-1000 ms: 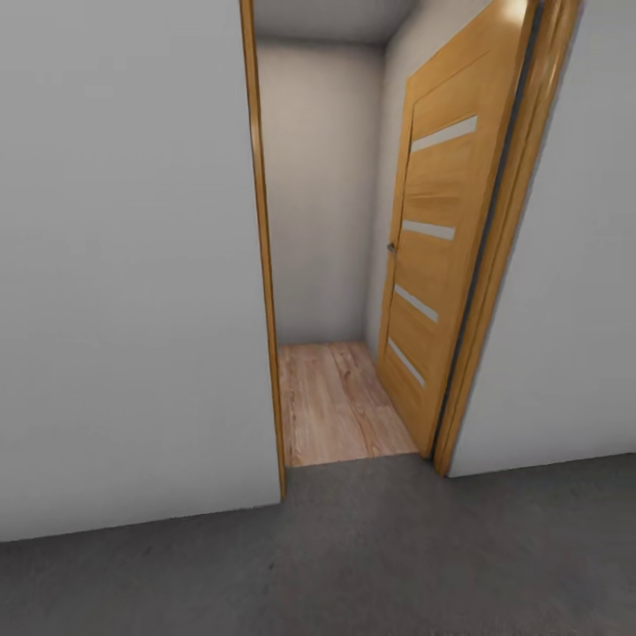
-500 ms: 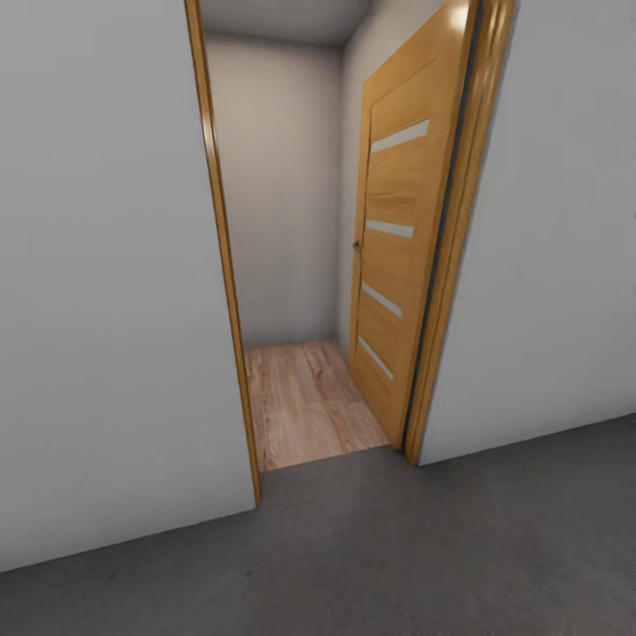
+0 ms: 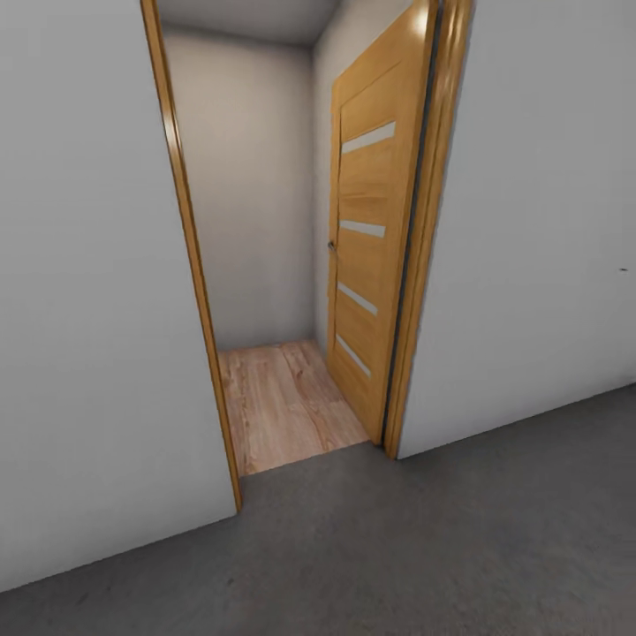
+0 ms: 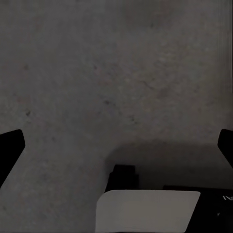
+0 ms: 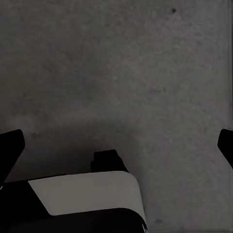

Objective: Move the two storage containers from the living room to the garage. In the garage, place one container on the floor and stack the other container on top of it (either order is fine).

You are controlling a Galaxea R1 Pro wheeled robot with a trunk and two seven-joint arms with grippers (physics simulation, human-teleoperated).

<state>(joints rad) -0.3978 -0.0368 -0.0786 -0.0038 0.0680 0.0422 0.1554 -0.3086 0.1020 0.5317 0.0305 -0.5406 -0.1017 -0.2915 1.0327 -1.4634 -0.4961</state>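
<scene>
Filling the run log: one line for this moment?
location: garage, on grey concrete floor | facing: open orange-wood door, wood plank floor beyond | left tool: open, empty | right tool: open, empty

Open orange-wood door, light plank flooring beyond.

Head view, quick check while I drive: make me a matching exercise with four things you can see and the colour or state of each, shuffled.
Things:
1. door
2. concrete floor
3. plank floor
4. walls

Colour or state:
A. plain white
B. light wood, lying beyond the doorway
C. orange wood with four frosted strips, swung open
D. mottled dark grey, nearest the robot

Pairs: 1-C, 2-D, 3-B, 4-A
</scene>
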